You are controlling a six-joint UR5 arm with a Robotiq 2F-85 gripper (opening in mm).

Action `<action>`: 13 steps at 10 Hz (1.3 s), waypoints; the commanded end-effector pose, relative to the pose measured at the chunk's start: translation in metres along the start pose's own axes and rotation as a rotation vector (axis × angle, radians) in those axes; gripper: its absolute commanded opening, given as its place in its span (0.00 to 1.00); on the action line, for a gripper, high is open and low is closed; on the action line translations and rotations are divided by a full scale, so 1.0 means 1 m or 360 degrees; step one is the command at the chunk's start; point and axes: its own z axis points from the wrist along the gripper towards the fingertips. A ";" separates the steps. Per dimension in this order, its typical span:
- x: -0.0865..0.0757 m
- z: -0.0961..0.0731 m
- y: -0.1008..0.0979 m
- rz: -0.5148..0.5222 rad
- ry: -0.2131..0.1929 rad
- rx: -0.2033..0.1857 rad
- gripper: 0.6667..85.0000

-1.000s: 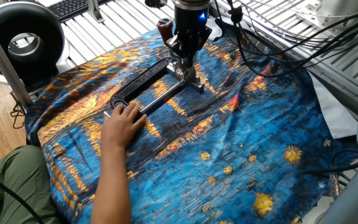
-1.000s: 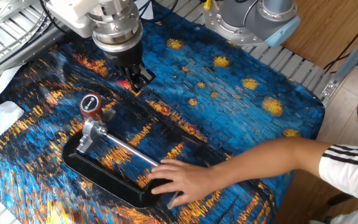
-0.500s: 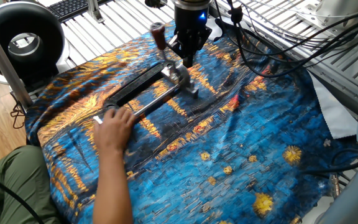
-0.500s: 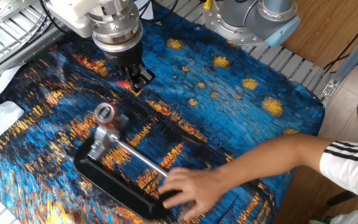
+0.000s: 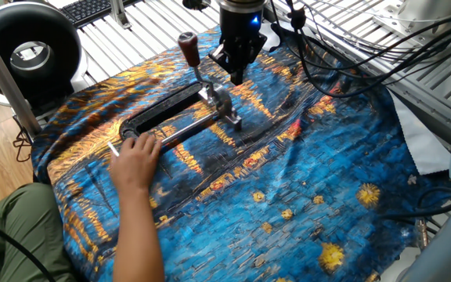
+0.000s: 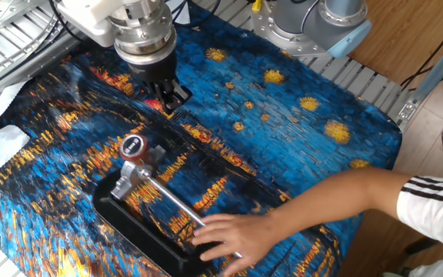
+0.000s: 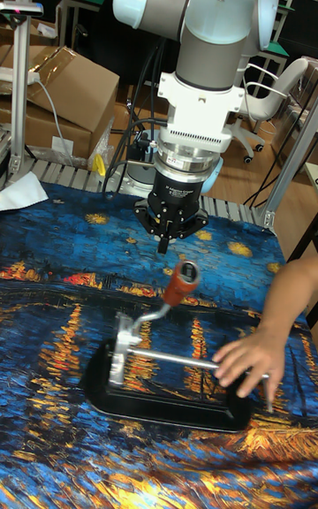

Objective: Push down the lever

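Blue and gold cloth (image 5: 304,180) covers the table. A person's hand (image 6: 225,235) hides the far end of the black clamp (image 7: 159,398). The claw (image 7: 162,245) hangs in the air with its fingers together, holding nothing. The lever (image 7: 168,295) sticks up just below the claw, a bit to one side, not touching it.

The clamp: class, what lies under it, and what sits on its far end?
Under the clamp lies the painted blue cloth. A person's hand rests on one end, hiding the rod's tip there. The table beneath the cloth is covered.
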 end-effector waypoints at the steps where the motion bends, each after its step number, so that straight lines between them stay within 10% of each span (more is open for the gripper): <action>1: -0.001 -0.001 0.002 0.0002 -0.0006 -0.0020 0.00; 13: -0.002 0.000 0.002 -0.0003 -0.0013 -0.0015 0.00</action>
